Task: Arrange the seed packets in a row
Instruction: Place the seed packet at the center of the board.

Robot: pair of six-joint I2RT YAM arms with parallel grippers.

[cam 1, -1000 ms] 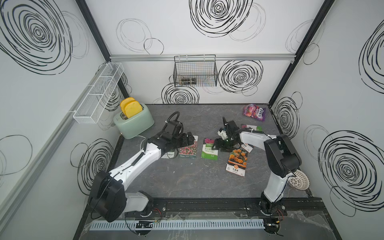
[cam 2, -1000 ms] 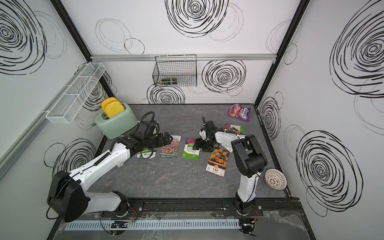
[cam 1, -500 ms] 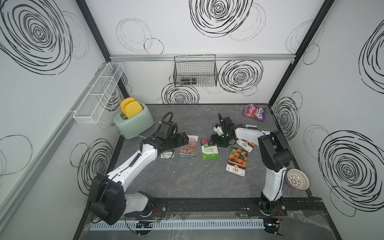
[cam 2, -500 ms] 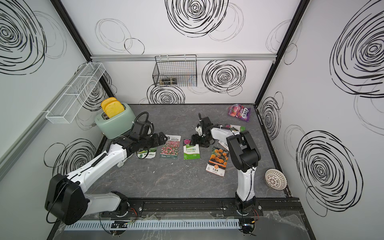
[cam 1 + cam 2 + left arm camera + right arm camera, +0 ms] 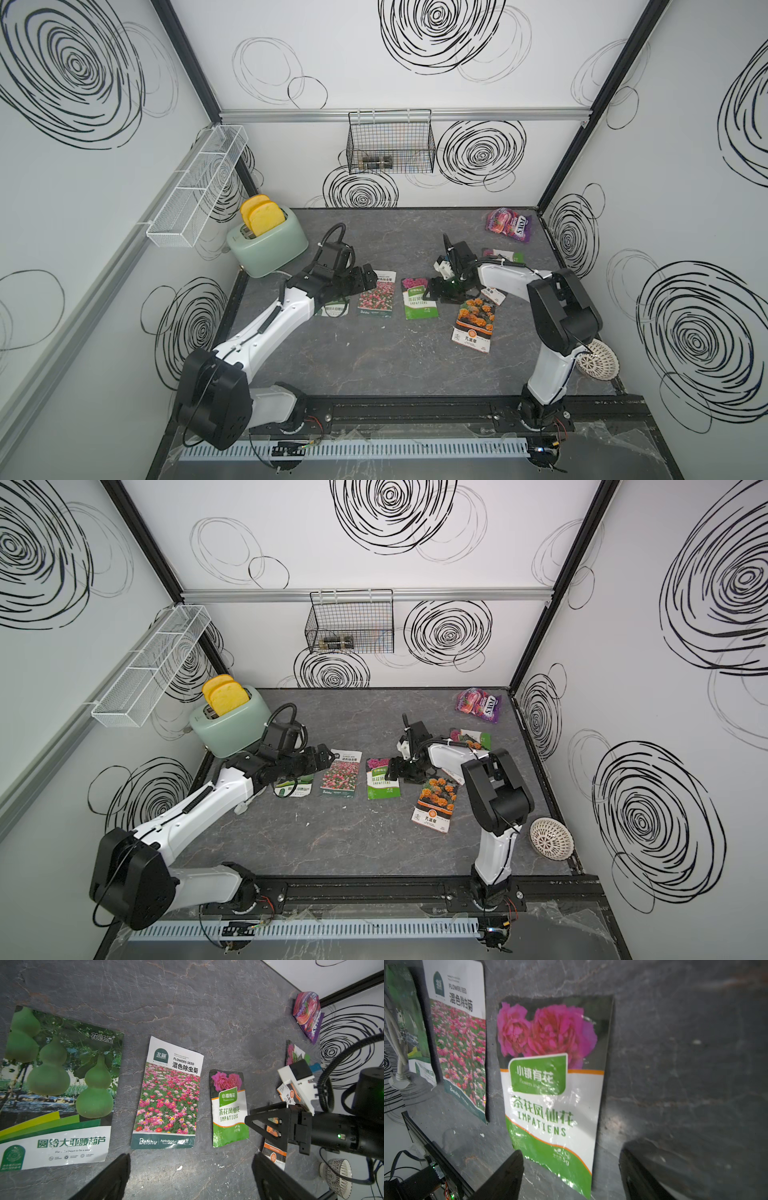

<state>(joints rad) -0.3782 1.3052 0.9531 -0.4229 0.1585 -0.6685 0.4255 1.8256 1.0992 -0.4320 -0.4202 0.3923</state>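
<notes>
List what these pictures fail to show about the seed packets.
- Dark green gourd-photo packet: far half under the left arm in both top views.
- Small white-and-orange packet: mostly under the right arm in a top view; print too small.
- Orange marigold packet: middle blocked by the right gripper in the left wrist view.
- Pink-flowered packet at the back: print too small in both top views.

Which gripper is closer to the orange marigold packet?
Right. The right gripper hovers just beside the marigold packet; the left gripper sits farther off, by the pink flower-field packet.
</notes>
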